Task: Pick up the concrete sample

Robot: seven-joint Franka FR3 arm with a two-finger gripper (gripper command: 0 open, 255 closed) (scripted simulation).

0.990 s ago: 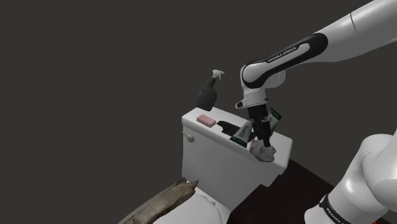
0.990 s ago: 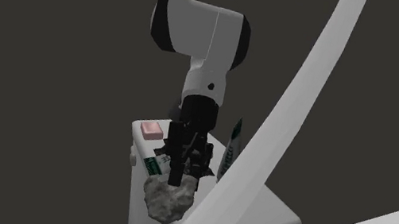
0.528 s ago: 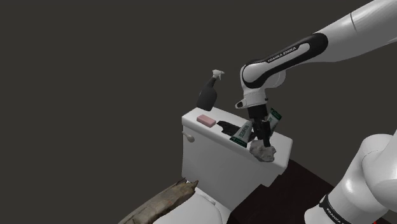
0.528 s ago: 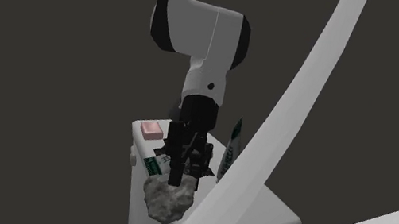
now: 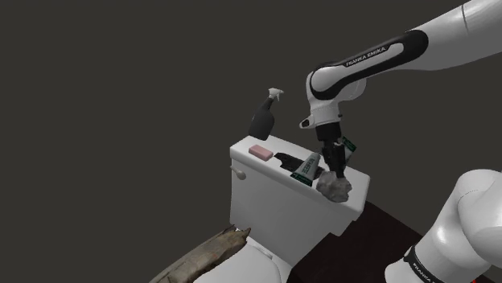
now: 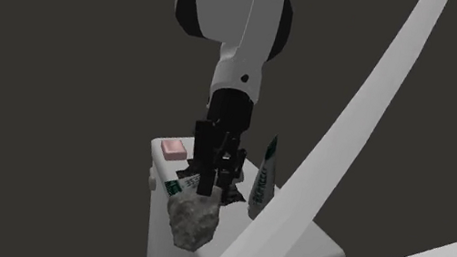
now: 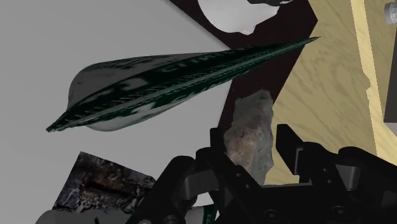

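"FRANKA EMIKA" lettering read on white arm (image 5: 372,56). Hand (image 5: 336,177) clenched on concrete sample (image 5: 335,190): rough, lumpy grey chunk clasped between black fingers (image 7: 218,145). Sample seen at 3 o'clock end of white toilet tank (image 5: 265,193) in shoulder view; contact with lid cannot be told. Green-and-white printed tube (image 5: 308,166), flattened and tapered, just beside hand at 9 o'clock; print unreadable. Pink soap bar (image 5: 260,150) and black spray bottle (image 5: 264,120) placed at 9–10 o'clock, well apart from hand.

Two tubes (image 5: 308,167) (image 5: 347,146); one rock (image 5: 334,188), bottle (image 5: 264,119), soap (image 5: 260,150)
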